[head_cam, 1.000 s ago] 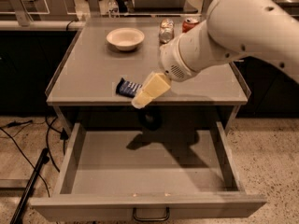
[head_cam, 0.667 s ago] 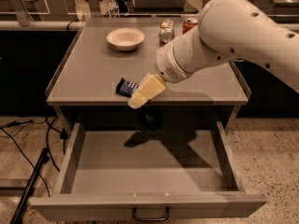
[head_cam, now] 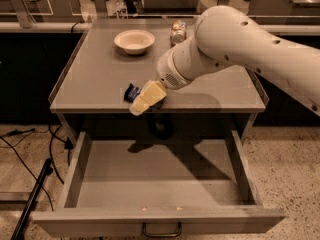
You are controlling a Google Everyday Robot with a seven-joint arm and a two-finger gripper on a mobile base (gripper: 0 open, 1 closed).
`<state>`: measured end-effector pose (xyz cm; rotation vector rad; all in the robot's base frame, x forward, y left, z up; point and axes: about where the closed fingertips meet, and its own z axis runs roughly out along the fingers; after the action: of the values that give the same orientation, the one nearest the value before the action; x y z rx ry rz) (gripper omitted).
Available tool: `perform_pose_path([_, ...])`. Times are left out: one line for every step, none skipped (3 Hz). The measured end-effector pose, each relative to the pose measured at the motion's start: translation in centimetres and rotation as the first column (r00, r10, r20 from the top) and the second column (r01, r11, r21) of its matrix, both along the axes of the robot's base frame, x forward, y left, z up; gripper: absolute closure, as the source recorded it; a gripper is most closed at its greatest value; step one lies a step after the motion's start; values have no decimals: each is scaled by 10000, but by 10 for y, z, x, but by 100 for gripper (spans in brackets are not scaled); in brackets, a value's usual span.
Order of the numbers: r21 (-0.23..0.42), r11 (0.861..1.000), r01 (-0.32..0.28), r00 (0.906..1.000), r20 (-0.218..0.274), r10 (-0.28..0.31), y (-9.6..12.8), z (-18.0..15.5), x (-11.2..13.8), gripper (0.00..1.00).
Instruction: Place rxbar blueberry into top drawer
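Note:
The rxbar blueberry [head_cam: 131, 92], a dark blue wrapped bar, lies near the front edge of the grey countertop, mostly hidden by my gripper. My gripper [head_cam: 146, 99] with cream-coloured fingers is down over the bar's right side, at the counter's front edge. The top drawer [head_cam: 155, 219] is pulled wide open below, its grey inside bare, with a dark loop handle [head_cam: 161, 231] at its front.
A white bowl [head_cam: 134, 40] sits at the back left of the countertop [head_cam: 95, 79]. A can [head_cam: 177, 31] stands at the back middle, partly behind my white arm [head_cam: 240, 44]. Black cables [head_cam: 35, 159] lie on the floor at left.
My gripper has moved left and down toward the blue bar, covering more of it. The arm now hides the red can at the back.

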<state>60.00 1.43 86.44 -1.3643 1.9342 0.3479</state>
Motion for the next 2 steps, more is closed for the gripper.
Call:
perform_pose_path([-173, 9998, 122, 9998, -182, -125, 2, -10, 5, 0])
perform_pose_path([-301, 9994, 166, 9991, -380, -177, 3, -19, 7, 0])
